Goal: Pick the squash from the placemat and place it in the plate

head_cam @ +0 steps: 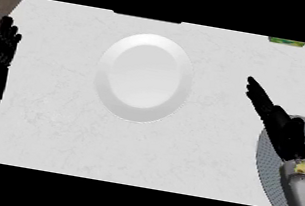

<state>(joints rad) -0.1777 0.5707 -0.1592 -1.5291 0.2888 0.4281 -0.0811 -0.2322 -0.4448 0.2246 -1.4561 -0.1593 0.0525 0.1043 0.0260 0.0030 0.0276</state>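
Grey placemat (269,160) half-hidden under right hand (276,123)

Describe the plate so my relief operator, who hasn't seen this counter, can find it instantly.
Start from the white marble-look counter top and look to its middle, slightly toward the far edge. There lies the glossy white round plate, nothing on it. Unlike the grey round placemat at the right edge, which lies partly under the right robot hand, the plate stands apart from both hands.
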